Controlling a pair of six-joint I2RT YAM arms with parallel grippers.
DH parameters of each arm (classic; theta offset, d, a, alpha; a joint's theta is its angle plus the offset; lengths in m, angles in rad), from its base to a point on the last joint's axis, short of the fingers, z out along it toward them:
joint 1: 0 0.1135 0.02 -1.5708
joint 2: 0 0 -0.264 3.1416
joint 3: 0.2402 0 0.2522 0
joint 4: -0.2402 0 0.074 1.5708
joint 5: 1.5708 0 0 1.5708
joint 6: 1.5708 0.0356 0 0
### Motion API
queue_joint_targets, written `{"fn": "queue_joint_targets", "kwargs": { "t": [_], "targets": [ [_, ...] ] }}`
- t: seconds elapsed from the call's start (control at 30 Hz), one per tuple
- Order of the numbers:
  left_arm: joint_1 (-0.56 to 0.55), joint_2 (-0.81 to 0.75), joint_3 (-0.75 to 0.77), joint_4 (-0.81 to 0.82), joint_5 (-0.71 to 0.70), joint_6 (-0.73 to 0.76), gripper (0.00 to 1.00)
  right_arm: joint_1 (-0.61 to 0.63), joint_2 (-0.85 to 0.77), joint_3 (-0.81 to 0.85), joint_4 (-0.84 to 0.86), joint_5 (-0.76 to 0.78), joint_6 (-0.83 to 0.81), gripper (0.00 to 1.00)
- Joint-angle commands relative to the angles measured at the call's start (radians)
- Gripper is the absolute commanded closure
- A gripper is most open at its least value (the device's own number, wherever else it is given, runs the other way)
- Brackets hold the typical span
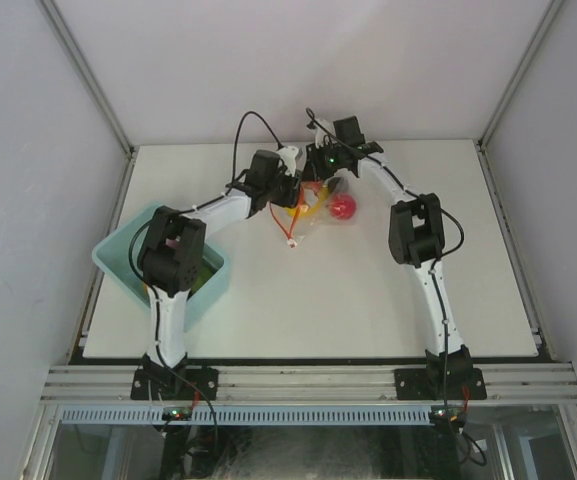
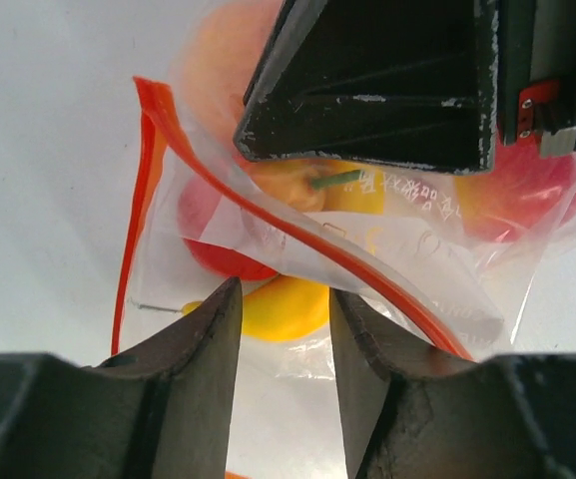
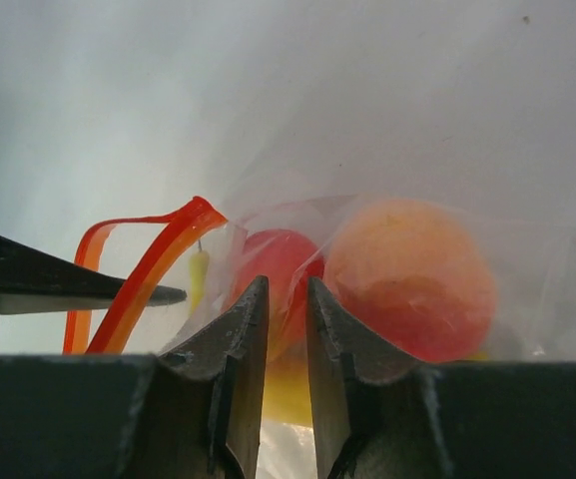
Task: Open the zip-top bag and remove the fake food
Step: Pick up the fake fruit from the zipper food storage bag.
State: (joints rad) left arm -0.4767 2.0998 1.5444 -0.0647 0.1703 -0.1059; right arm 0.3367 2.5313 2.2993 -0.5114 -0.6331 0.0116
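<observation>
The zip-top bag [image 1: 316, 215] lies mid-table at the back, its red-orange zip strip [image 2: 307, 239] parted and looping up [image 3: 158, 249]. The fake food shows through the film: a red apple [image 1: 342, 207] [image 3: 273, 259], an orange-peach fruit [image 3: 412, 279] and a yellow piece [image 2: 283, 311]. My left gripper [image 2: 286, 289] [image 1: 296, 203] reaches in from the left, jaws apart, with clear film and the yellow piece between the tips. My right gripper [image 3: 288, 284] [image 1: 323, 185] comes from the far side. Its jaws are a narrow gap apart, with a fold of film at the apple between them.
A light blue bin [image 1: 118, 255] stands at the table's left edge, under the left arm's elbow, with something green inside. The bag's small white slider [image 1: 291, 243] lies nearer the front. The right gripper's black finger [image 2: 367, 90] hangs close above the left gripper.
</observation>
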Motion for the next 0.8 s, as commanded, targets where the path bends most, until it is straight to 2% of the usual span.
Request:
{"fn": "queue_joint_targets", "kwargs": {
  "t": [0.0, 0.2, 0.4, 0.47, 0.63, 0.77],
  "targets": [
    [-0.001, -0.104, -0.062, 0.065, -0.029, 0.051, 0.54, 0.013, 0.009, 0.047, -0.022, -0.011, -0.044, 0.79],
    [-0.002, -0.134, -0.122, 0.107, -0.018, 0.068, 0.50, 0.022, 0.058, 0.121, -0.089, -0.041, -0.071, 0.80],
    [-0.001, -0.166, -0.187, 0.175, 0.002, 0.090, 0.49, 0.022, 0.063, 0.125, -0.114, -0.097, -0.107, 0.81],
    [0.000, -0.183, -0.213, 0.197, 0.002, 0.096, 0.46, 0.022, 0.064, 0.128, -0.130, -0.103, -0.115, 0.81],
    [0.008, -0.199, -0.252, 0.233, 0.039, 0.051, 0.42, 0.019, 0.078, 0.168, -0.189, -0.085, -0.121, 0.82],
    [0.020, -0.212, -0.281, 0.270, 0.060, 0.020, 0.41, 0.015, 0.088, 0.183, -0.232, -0.051, -0.137, 0.76]
  ]
}}
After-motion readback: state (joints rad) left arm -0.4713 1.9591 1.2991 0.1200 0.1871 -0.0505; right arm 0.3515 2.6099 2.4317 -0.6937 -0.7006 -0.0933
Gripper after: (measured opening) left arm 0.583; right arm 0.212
